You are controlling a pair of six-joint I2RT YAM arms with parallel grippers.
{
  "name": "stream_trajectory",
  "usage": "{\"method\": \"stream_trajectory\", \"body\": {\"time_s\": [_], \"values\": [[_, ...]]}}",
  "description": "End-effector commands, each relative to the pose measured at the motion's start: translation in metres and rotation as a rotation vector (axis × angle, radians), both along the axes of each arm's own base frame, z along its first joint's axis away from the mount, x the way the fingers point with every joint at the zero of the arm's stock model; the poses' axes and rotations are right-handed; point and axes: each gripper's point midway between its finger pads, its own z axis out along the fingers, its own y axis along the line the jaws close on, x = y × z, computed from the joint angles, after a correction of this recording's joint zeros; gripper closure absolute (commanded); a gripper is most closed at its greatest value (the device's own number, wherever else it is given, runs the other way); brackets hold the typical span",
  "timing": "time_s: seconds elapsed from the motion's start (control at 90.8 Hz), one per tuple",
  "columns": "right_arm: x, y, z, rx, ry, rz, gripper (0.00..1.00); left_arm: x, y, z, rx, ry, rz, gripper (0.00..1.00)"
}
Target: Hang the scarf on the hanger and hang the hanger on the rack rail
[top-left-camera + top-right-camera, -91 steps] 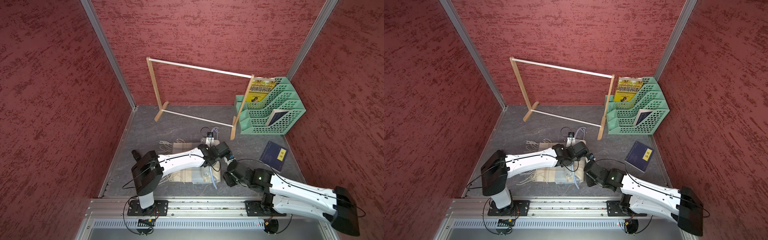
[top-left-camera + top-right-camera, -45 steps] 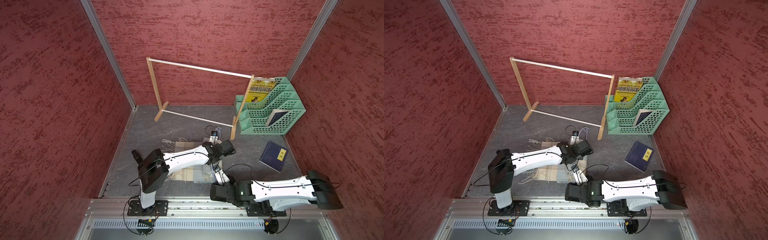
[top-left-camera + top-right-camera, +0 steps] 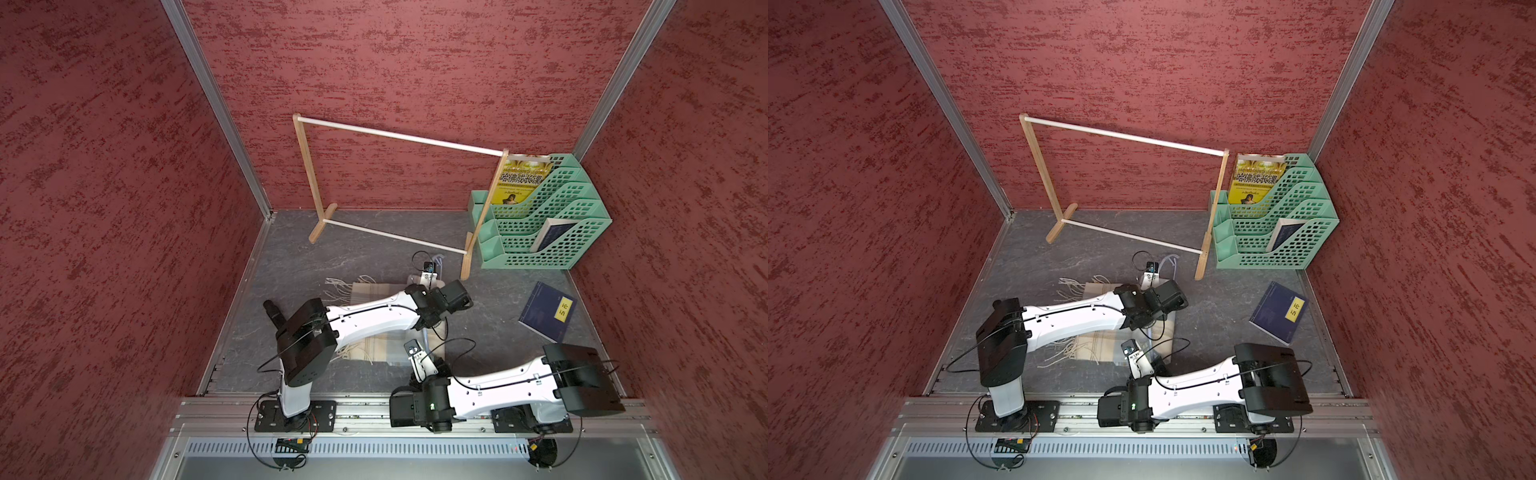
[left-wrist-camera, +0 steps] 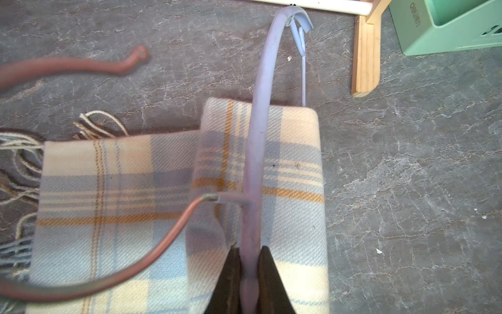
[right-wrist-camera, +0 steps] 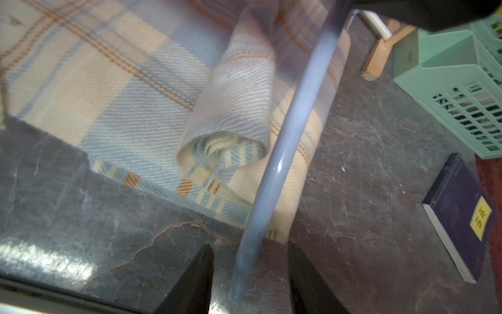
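One arm swung back: right jaws gape around the hanger [image 5: 277,168] tip; left jaws still pinch it.

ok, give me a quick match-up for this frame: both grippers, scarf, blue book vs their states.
1 left gripper
2 right gripper
3 scarf
4 blue book

a lying flat near the green file rack
b open, jaws either side of the hanger
c folded on the table
d shut on the hanger

Pairs: 1-d, 2-b, 3-c, 4-a
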Motion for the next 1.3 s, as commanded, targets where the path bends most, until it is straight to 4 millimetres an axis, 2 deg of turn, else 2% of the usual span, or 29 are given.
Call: {"method": "stream_trajectory", "body": {"time_s": [0.0,0.198,0.441,0.606,0.959,1.091,1.201,1.289], "values": [[0.010,-0.012,0.014,-0.039,-0.102,-0.085,0.54,0.005,-0.009,0.007,-0.024,-0.037,-0.003,1.00],[0.017,-0.015,-0.006,-0.052,-0.082,-0.139,0.59,0.003,-0.010,0.008,-0.027,-0.035,-0.007,1.00],[0.023,-0.023,-0.004,-0.040,-0.110,-0.182,0.64,0.003,-0.011,0.009,-0.030,-0.034,-0.011,1.00],[0.027,-0.024,-0.012,-0.048,-0.110,-0.201,0.71,0.003,-0.011,0.007,-0.028,-0.029,-0.012,1.00],[0.035,-0.033,-0.020,-0.114,-0.139,-0.258,0.66,0.002,-0.009,0.004,-0.025,-0.021,-0.014,1.00],[0.037,-0.035,-0.016,-0.115,-0.152,-0.269,0.78,0.002,-0.009,0.004,-0.025,-0.020,-0.016,1.00],[0.038,-0.036,-0.013,-0.109,-0.161,-0.275,0.98,0.003,-0.007,0.004,-0.025,-0.019,-0.013,1.00],[0.038,-0.036,-0.014,-0.108,-0.164,-0.278,1.00,0.002,-0.007,0.004,-0.024,-0.016,-0.012,1.00]]}}
